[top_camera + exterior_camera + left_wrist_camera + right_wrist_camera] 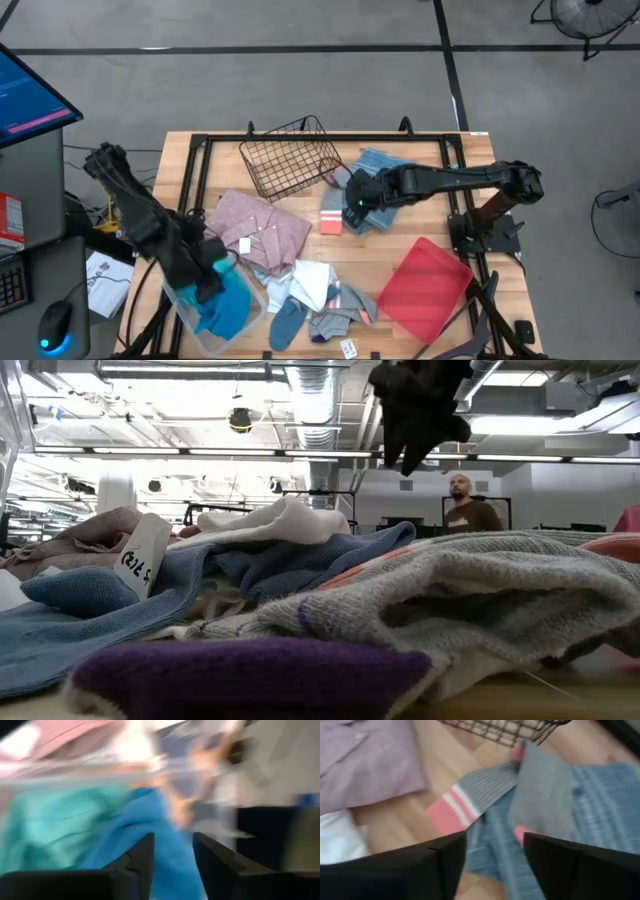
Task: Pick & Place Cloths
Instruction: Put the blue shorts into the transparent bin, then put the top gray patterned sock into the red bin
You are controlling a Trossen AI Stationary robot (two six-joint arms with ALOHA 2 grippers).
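Cloths, loose lot, spread over the tabletop (215, 165): a pink shirt (258, 226) laid flat near the middle; white cloths (312, 280) and grey socks (335, 318) heaped toward the near edge; a turquoise and bright blue bundle (228, 305) settled in a clear bin (190, 312) at the near left corner, apparently as sorted stock. A grey sock with coral cuff (485, 795) is draped over a striped towel (600, 810) beside the wire basket (290, 158), the two lying slack and flat on the wood as if set down. Right gripper (352, 203) is held directly above this pair, jaws parted and empty, the sock seen between them but not clamped; a release or a fresh approach is judged likely. Left gripper (172, 865) is poised over the bin, jaws standing partly open above the blue cloth with nothing gripped. A red tray (428, 285) lies bare at the right.
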